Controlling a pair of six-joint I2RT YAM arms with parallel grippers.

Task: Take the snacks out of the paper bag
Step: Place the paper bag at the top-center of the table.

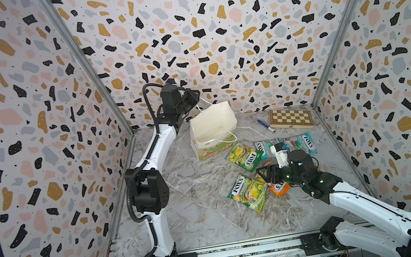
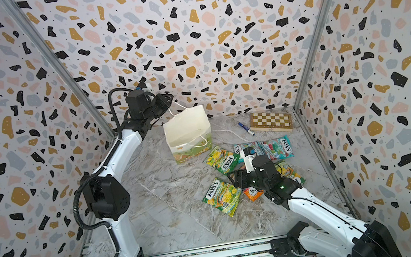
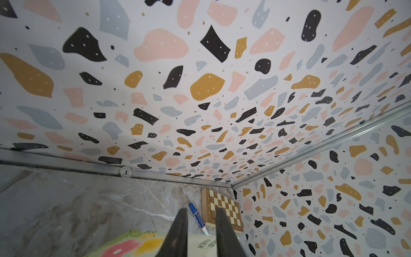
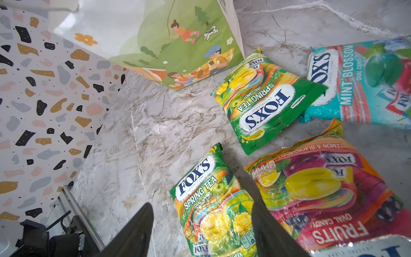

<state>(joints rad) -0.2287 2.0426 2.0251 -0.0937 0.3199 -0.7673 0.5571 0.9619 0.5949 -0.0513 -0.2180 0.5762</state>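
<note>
The marble table (image 1: 198,218) carries everything. Toward its far side stands the paper bag (image 1: 212,125), its long axis upright and leaning a little, with the mouth open to the camera. In both top views its white inside looks bare, so the emptying seems done, though the bottom is partly hidden. The snacks (image 1: 248,193) lie flat outside it, to the right and nearer: two green pouches, two teal, one orange-red, and another half under the right arm. The left gripper (image 1: 197,96) hangs just above the bag's far-left top corner, so the bag lies below it and to its right; this arm is much the nearer to the bag. Its jaws stand narrowly parted, with nothing visible between them. The right gripper (image 4: 202,205) hovers over the near green pouch, spread wide and empty. The far cord handle (image 1: 206,103) rises to the left claw; whether it hangs on a finger I cannot tell.
</note>
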